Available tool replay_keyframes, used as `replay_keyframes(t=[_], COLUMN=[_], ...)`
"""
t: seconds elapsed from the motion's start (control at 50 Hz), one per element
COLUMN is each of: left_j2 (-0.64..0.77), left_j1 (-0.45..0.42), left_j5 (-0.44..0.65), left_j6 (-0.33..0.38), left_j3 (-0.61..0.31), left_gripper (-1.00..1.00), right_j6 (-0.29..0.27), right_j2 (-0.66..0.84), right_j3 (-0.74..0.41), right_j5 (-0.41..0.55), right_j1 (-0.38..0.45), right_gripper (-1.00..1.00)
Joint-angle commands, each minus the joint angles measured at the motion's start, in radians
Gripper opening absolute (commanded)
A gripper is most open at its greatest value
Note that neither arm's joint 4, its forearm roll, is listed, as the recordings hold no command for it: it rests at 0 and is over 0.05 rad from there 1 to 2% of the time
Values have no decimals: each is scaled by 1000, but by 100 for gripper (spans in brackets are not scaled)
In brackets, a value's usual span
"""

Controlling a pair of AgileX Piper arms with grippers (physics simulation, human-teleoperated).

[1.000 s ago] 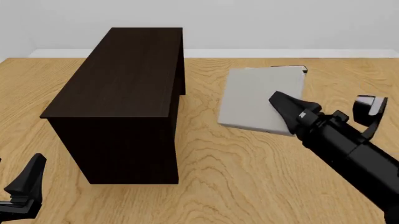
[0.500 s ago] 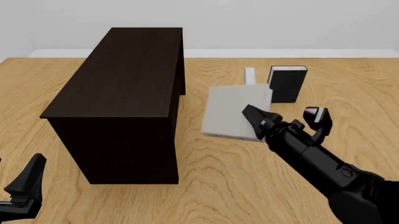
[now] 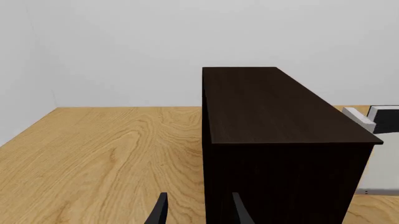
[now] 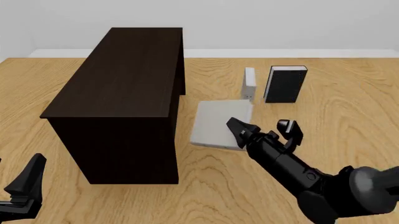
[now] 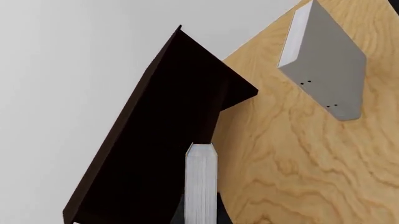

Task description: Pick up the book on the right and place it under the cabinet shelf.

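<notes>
On the bench (image 4: 262, 28), the cabinet shelf (image 4: 121, 74) is looming at left — my right pincer (image 4: 262, 128) is pinching the book (image 4: 218, 122) just beside its right side, lifted flat. My left pincer (image 3: 196, 212) is idling spread, near the cabinet's front corner.

Pale wall (image 4: 281, 23), white baseboard (image 4: 299, 53), wood-grain table (image 4: 218, 186)

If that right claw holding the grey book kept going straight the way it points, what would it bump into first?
Probably the cabinet shelf: in the right wrist view the book held by the right gripper points edge-on at its dark side. Depth is hard to judge.
</notes>
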Motion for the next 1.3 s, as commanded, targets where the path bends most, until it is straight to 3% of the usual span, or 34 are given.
replay_keyframes(t=[0.02,0.58,1.3], left_j2=[0,0,0], left_j1=[0,0,0], left_j5=[0,0,0], left_j6=[0,0,0], left_j3=[0,0,0], left_gripper=[100,100,100], right_j6=[49,109,120], right_j2=[112,335,530], right_j3=[-56,-224,-320], right_j5=[-67,-68,-68], right_j1=[7,-8,-44], right_gripper=[-100,-100,-100])
